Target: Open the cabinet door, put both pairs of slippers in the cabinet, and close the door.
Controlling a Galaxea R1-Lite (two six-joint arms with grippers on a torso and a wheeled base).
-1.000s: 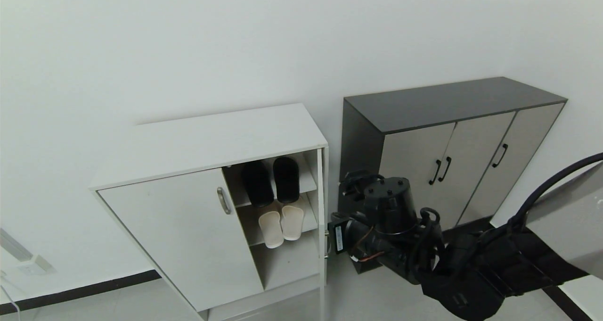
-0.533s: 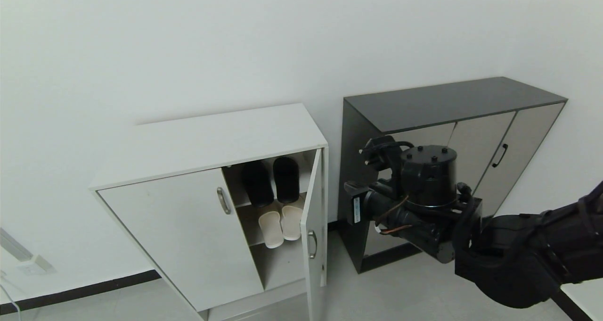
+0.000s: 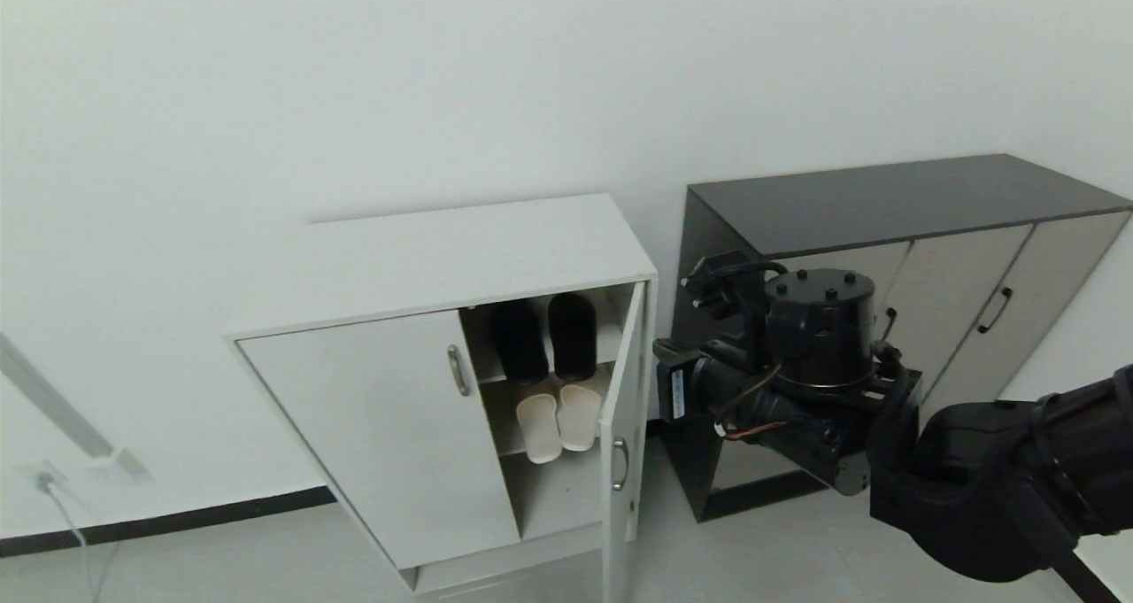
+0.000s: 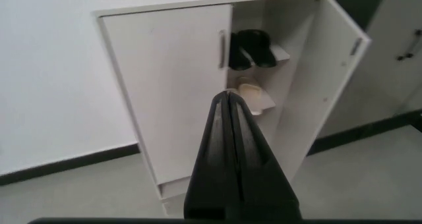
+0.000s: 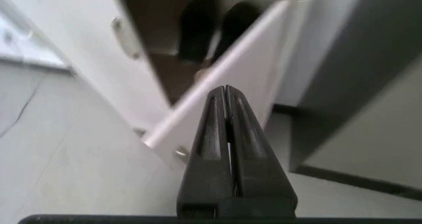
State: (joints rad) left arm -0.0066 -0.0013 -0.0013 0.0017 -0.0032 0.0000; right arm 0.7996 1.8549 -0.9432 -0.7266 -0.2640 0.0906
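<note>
Head view: a white cabinet [image 3: 443,258] stands against the wall. Its left door [image 3: 389,435] is shut and its right door [image 3: 624,408] stands partly open, swung out towards the camera. Inside, the black slippers [image 3: 544,337] lie side by side on the upper shelf and the white slippers [image 3: 558,417] on the shelf below. Just beside it stands a dark cabinet [image 3: 885,200] with its doors shut. The right arm [image 3: 814,382] hangs in front of the dark cabinet, near the open door's edge. A white label [image 3: 677,395] sits on its wrist, the print too small to read.

Left wrist view: the left gripper [image 4: 229,97] has its fingers pressed together with nothing between them. It is held off the cabinet, facing the gap between the doors. Both pairs of slippers show on their shelves behind it.

Right wrist view: the right gripper [image 5: 226,91] is closed finger to finger and grips nothing. Its tip lies over the outer face of the right door; whether it touches cannot be told. The metal handle [image 5: 179,154] sits close by on the same face, and the black slippers show past the door's top edge
</note>
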